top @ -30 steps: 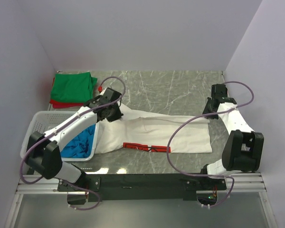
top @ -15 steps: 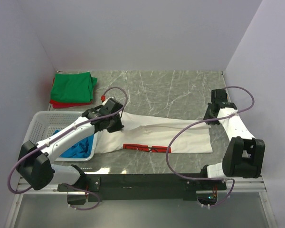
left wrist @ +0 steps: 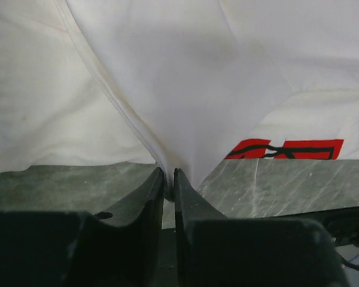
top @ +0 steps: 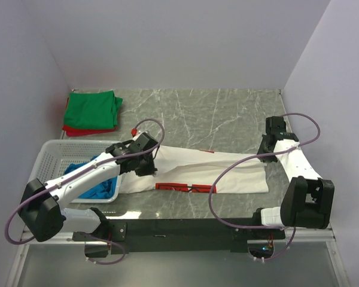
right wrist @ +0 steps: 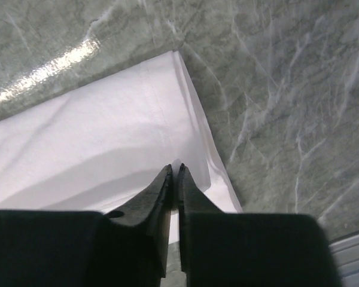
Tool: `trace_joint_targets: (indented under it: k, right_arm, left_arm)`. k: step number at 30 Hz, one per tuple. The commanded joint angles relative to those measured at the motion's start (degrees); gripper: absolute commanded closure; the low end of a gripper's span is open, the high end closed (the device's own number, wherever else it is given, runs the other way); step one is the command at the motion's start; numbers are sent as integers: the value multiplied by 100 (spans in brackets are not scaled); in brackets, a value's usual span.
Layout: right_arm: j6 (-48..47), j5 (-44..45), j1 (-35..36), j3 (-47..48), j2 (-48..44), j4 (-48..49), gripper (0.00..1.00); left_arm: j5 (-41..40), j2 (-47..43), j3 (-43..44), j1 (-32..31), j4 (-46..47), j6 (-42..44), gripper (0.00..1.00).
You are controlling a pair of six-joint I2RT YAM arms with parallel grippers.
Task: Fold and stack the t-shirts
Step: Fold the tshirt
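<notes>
The white t-shirt (top: 203, 167) lies as a long band across the table, its red print (top: 182, 187) along the near edge. My left gripper (top: 148, 164) is shut on a fold of this shirt at its left end; in the left wrist view the white cloth (left wrist: 197, 78) runs down into the closed jaws (left wrist: 169, 173). At the shirt's right end my right gripper (top: 266, 152) is shut on the cloth edge (right wrist: 96, 137), pinched at the tips (right wrist: 174, 167). A green t-shirt (top: 94, 109) lies folded on a red one (top: 78, 129) at the back left. The blue t-shirt (top: 99, 185) is in the basket.
A white lattice basket (top: 66, 146) stands at the near left, touching the white shirt's left end. Marble tabletop (top: 215, 113) shows behind the shirt. Walls close in on the left, back and right. Purple cables loop over both arms.
Both grippers have moved toward the near edge, drawing the white shirt's far edge with them. The shirt now forms a narrower band.
</notes>
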Motion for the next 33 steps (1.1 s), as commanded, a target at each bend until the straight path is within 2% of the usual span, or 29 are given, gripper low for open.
trace_joint_targets:
  k: [1, 2, 3, 5, 6, 10, 13, 18, 22, 28, 33]
  right_arm:
    - [-90, 346, 26, -2, -178, -127, 84]
    - [-81, 390, 26, -2, -247, -146, 77]
    - [-64, 426, 26, -19, -300, -146, 67]
    - [-46, 531, 35, -11, -520, -181, 61]
    - [-28, 549, 35, 16, -590, -181, 56]
    - [-46, 575, 26, 95, -767, -33, 50]
    - [-11, 391, 26, 226, -513, 47, 49]
    - [130, -13, 18, 464, 270, 197, 51]
    - [218, -259, 26, 499, 726, 250, 52]
    - [297, -453, 18, 333, 816, 214, 52]
    - [393, -611, 26, 60, 789, 302, 53]
  left_arm:
    - [102, -138, -11, -138, -200, -69, 81]
    - [111, -155, -3, -164, -252, -78, 58]
    - [102, -190, -2, -199, -297, -104, 48]
    - [102, -330, 15, -261, -420, -130, 27]
    - [102, -384, 32, -261, -446, -156, 22]
    - [-47, -481, 190, -261, -368, -113, 8]
    - [-57, -201, 392, -200, -192, -16, 5]
    - [119, 897, 867, -94, 422, 194, 3]
    - [225, 1723, 1752, 81, 678, 589, 2]
    - [488, 3024, 3387, 99, 696, 1214, 4]
    - [682, 3842, 3882, 99, 775, 1434, 4]
